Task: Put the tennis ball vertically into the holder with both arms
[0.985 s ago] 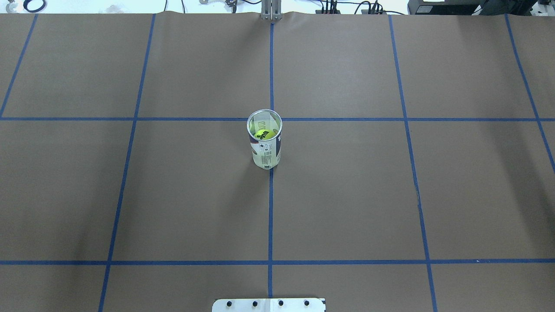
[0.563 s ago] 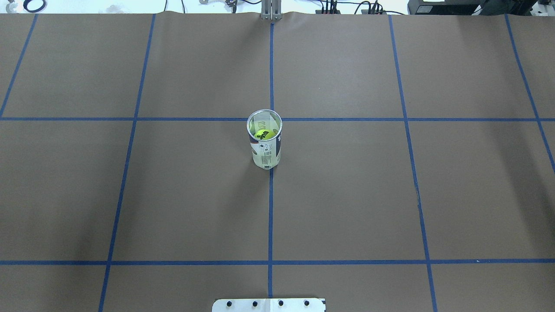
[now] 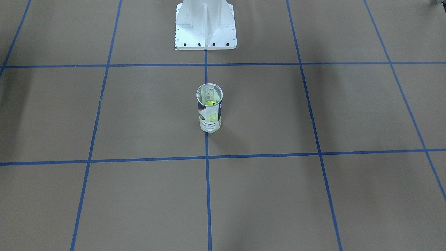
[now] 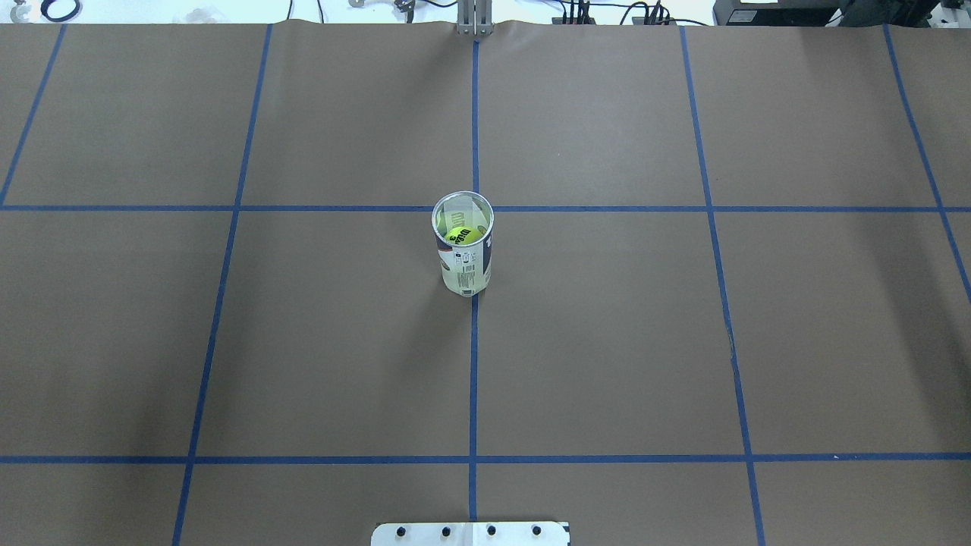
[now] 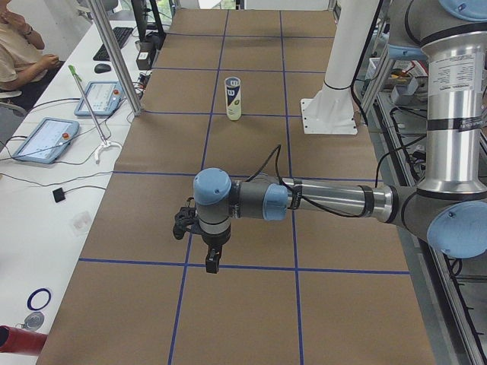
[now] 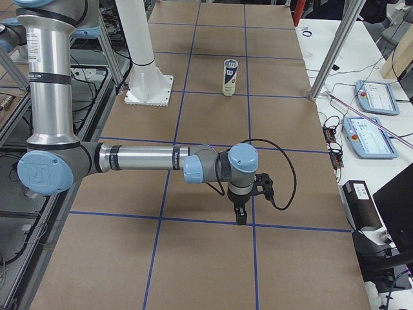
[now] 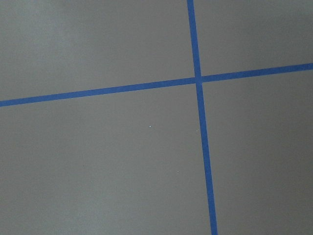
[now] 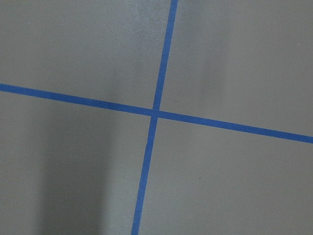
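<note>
Your desk is covered in brown paper with a blue tape grid, the white pedestal at the robot's edge and tablets on the side bench. The left gripper and right gripper each point down over a tape crossing; you cannot tell how far either is spread. The left arm and right arm reach out low, forearms level, well apart from the holder, upright on the centre line with the tennis ball inside.
</note>
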Action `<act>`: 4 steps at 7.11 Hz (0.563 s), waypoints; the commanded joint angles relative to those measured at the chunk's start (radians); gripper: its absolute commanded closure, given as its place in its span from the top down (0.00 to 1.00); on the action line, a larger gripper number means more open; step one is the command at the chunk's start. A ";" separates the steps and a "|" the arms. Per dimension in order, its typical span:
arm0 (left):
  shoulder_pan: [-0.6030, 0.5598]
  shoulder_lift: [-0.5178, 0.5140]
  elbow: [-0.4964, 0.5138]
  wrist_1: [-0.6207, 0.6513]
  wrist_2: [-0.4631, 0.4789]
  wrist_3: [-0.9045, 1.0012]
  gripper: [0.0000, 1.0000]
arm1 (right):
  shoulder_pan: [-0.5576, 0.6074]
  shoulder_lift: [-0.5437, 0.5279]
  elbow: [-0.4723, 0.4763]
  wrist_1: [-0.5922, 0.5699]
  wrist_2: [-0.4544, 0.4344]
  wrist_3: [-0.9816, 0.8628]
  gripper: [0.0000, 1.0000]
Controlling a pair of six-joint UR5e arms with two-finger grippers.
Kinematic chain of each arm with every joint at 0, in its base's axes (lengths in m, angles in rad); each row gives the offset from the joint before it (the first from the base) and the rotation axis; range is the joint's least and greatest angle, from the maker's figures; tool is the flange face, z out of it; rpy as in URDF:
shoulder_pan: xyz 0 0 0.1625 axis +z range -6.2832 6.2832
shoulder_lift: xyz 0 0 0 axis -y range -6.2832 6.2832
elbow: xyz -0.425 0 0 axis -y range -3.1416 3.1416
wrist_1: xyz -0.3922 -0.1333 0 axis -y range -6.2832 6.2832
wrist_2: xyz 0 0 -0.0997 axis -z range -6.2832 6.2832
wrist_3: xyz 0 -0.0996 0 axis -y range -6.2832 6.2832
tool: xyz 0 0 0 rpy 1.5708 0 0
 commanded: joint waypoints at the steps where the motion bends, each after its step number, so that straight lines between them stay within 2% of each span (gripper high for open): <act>1: 0.000 0.002 0.000 0.002 -0.001 0.001 1.00 | 0.000 0.006 0.004 0.000 0.002 0.003 0.99; 4: 0.000 0.003 0.003 0.000 -0.001 0.001 1.00 | 0.000 0.003 0.005 0.000 0.003 0.014 0.99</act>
